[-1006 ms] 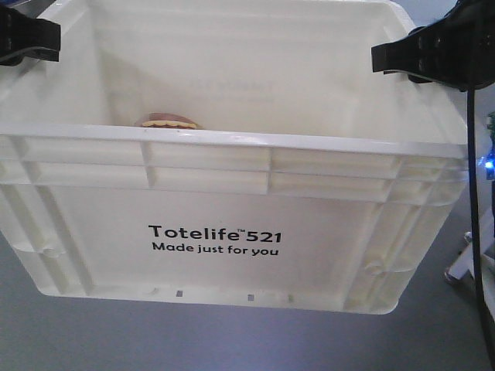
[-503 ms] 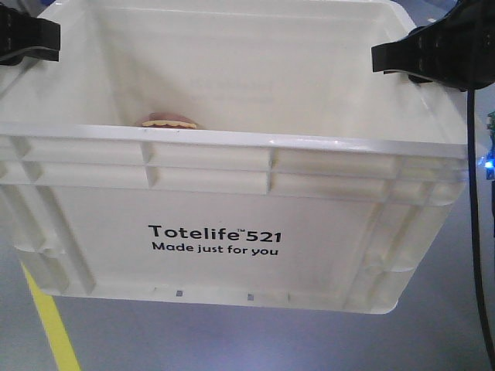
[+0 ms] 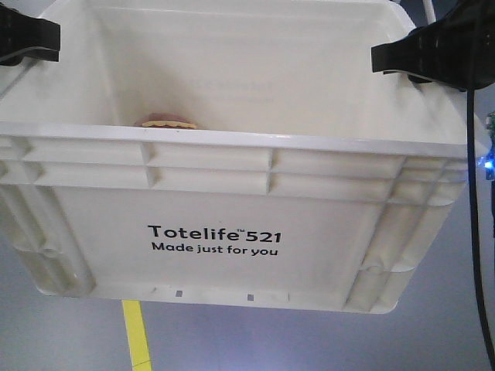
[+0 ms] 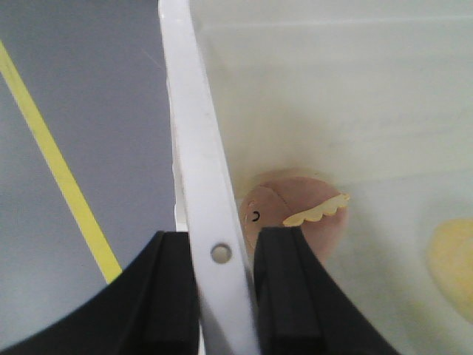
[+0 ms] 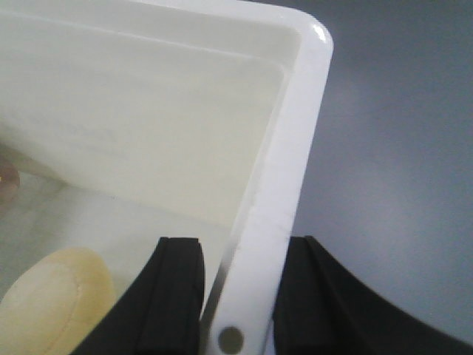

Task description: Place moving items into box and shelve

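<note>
nearest: large white rectangular plastic tote (image 3: 247, 232), printed wall ("totelife 521") facing the front cam. judged as lifted clear, given the grey floor w/ yellow stripe (image 3: 135, 332) showing under the tote's base. just behind that near wall, inside: pinkish-brown round toy w/ scalloped yellow frill (image 3: 166, 121), peeking over the rim. further back, on the tote's side rims: left gripper (image 3: 27, 39) clamped on the left rim, right gripper (image 3: 433, 58) clamped on the right rim, w/ black fingers (image 4: 174, 296) pinching the wall from inside and outside per the wrist cams.

progress, as judged: looks done on the packing part, w/ the pale tan round bun-like lump (image 5: 55, 303) lying on the tote's bottom, toward its right wall. left to do: carrying to a shelf and setting down. no shelf in any view.

view diffs: bun hidden from the front cam by the near wall, caught only by the wrist cams, faint seam clearest from the rt wrist. small dark mark on the frilled toy seen only from the left wrist. print and lifted state readable only from the front cam.
</note>
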`<state>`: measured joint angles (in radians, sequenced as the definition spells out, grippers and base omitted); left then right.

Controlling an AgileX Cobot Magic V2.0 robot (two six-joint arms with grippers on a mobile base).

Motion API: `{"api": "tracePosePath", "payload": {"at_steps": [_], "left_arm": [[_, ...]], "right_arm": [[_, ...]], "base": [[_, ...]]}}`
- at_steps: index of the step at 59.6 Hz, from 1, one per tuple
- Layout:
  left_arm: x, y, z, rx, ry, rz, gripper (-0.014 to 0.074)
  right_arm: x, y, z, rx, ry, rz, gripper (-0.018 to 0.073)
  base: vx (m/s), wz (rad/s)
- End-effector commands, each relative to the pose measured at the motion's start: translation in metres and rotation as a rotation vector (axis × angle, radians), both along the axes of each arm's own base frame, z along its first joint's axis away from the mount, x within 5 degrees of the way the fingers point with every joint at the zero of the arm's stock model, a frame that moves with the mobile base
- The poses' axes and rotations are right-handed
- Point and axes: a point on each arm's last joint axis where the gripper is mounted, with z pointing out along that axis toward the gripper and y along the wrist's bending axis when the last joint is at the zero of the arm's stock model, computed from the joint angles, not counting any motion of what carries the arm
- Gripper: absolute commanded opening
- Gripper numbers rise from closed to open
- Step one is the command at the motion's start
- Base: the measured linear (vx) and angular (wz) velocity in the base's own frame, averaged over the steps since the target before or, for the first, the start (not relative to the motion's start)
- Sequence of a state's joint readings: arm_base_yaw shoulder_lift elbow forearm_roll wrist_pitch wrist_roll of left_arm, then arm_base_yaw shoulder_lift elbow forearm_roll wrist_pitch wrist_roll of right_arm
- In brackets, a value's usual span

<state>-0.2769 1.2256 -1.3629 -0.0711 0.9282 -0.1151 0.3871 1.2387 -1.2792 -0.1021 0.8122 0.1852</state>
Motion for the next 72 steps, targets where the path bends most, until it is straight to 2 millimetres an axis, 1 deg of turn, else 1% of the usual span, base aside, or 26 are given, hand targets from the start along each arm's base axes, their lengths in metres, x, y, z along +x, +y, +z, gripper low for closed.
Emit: {"api": "tracePosePath", "payload": {"at_steps": [1,51,72], "left_arm": [[-0.0106,-0.0092,0.0372,-0.156,-0.196,-0.041,-0.0006],[-0.0106,-0.0092,0.0372,-0.156,-0.196,-0.041,-0.0006],[-0.0106,-0.0092,0.0372,-0.156,-0.196,-0.041,-0.0006]], "right_arm": [[-0.0044,0.005,0.036,0.139,-0.206,0.026,-0.0006],[-0.0044,0.005,0.036,0.139,-0.206,0.026,-0.0006],[-0.0044,0.005,0.036,0.139,-0.207,0.026,-0.0006]], "base": [[-0.06,0.43],[-0.03,0.36],[0.04,0.23]]}}
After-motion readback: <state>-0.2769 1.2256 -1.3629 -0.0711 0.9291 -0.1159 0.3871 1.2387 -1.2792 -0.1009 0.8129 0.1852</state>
